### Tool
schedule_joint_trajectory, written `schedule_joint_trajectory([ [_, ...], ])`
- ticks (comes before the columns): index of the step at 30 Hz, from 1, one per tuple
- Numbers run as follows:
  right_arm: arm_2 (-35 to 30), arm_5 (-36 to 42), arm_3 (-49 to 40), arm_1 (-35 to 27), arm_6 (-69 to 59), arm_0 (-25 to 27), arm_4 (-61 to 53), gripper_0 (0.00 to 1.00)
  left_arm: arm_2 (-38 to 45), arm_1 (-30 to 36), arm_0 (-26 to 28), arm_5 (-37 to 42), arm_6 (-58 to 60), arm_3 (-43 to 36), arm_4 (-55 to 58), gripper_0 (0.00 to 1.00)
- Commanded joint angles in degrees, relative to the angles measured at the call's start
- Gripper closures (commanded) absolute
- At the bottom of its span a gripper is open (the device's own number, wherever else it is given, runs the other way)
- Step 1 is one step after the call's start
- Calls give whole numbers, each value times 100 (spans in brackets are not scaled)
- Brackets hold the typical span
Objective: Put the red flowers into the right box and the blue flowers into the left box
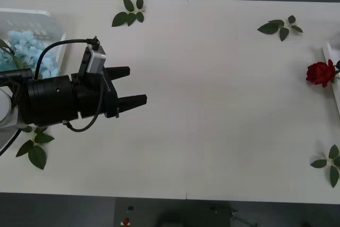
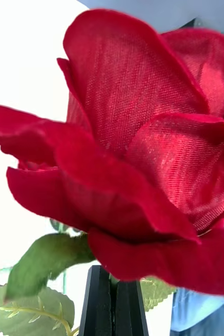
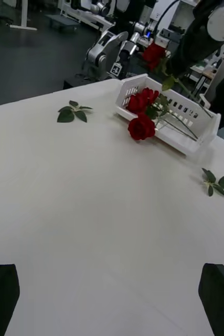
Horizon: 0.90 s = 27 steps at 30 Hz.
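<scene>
A red flower (image 2: 138, 147) sits close before the right wrist camera, my right gripper (image 2: 112, 302) shut on its stem. In the left wrist view that held rose (image 3: 153, 53) hangs above the right box (image 3: 195, 137), a white slatted basket holding several red flowers (image 3: 143, 100). One rose (image 3: 141, 127) droops over the box's wall, also seen as a red head (image 1: 320, 73) beside the box's pale edge (image 1: 330, 57). Blue flowers (image 1: 24, 46) lie in the left box (image 1: 50, 17). My left gripper (image 1: 135, 86) hovers open over the table's left part, with nothing between its black fingers (image 3: 1, 299).
Loose green leaf sprigs lie on the white table: far left-centre (image 1: 129, 13), far right (image 1: 280, 27), near right (image 1: 329, 164) and near left (image 1: 34, 150). The table's middle (image 1: 212, 110) is bare. Other robots and desks stand in the room behind.
</scene>
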Motion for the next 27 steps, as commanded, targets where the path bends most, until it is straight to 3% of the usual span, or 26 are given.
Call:
schedule_joint_trajectory([
  [1,-159,-352,217,167,68,-87,256,100,91,-51,-286,-30,-377,-245,2,0],
  [11,-159,-712,507,246,85,-87,467,98,91,-130,-330,102,-377,-245,-182,0],
  [13,-159,-739,507,246,85,-87,467,65,91,-130,-330,102,-377,-245,-182,0],
  [14,-159,-739,507,246,85,-87,467,57,91,-130,-330,102,-377,-245,-182,0],
  [15,-159,-739,507,246,94,-87,467,43,91,-130,-330,102,-377,-245,-182,0],
  [16,-159,-739,507,246,103,-87,467,37,91,-130,-330,102,-377,-245,-182,0],
  [20,-159,-739,507,246,147,-87,362,24,91,-130,-330,102,-377,-245,-182,0],
  [27,-168,-589,393,123,560,-87,-614,17,91,-130,-330,102,-377,-245,-182,0],
])
